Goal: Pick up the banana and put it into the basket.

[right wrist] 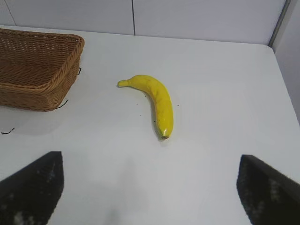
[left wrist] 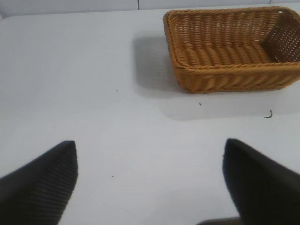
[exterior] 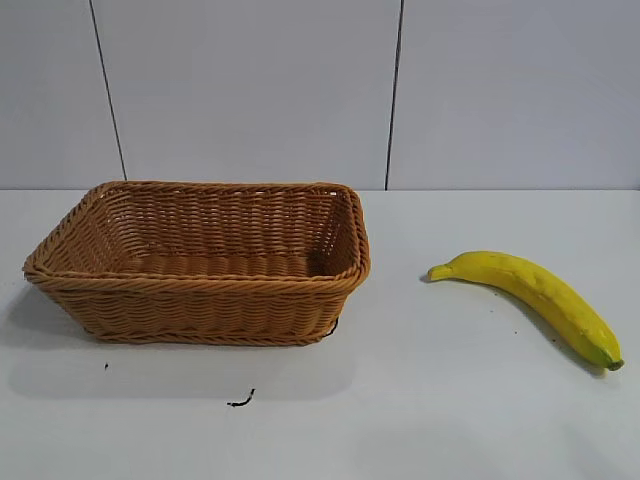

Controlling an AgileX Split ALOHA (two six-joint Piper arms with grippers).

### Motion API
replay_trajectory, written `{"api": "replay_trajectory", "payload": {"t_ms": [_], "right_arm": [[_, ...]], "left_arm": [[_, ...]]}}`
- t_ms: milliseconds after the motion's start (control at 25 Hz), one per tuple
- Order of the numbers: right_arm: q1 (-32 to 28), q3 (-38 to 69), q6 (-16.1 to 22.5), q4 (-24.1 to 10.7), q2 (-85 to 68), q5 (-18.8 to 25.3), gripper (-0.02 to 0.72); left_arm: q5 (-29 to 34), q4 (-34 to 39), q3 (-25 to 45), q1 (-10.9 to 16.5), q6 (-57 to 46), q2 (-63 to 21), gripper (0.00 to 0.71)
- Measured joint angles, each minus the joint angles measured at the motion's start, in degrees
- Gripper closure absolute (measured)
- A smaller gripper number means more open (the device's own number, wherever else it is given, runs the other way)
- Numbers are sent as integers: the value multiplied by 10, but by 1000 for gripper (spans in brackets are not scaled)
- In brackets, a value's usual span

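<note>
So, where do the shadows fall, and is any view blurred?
Exterior view: the basket casts a soft shadow toward the camera; the banana shows almost none. Left wrist view: basket shadow beside and below it, picture slightly soft. Right wrist view: sharp, faint shadows.

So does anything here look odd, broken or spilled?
Nothing spilled or broken. The basket stands upright and empty, and the banana lies whole on the table, apart from it. The only oddities are a loose dark strand on the table in front of the basket and a few tiny specks.

Left hand (left wrist: 150,183) spread wide, basket (left wrist: 225,77) beyond.
</note>
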Motion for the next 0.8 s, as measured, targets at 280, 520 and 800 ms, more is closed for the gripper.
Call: {"api": "replay_trajectory", "payload": {"t_ms": [280,520,800], "right_arm": [[0,0,0,0,0,0,14],[0,-20,2,-3,59,2,14],[0,-124,4,-3,302,5,14]], "left_arm": [[0,0,0,0,0,0,75],[0,0,0,0,0,0,75],[0,0,0,0,0,0,75]]}}
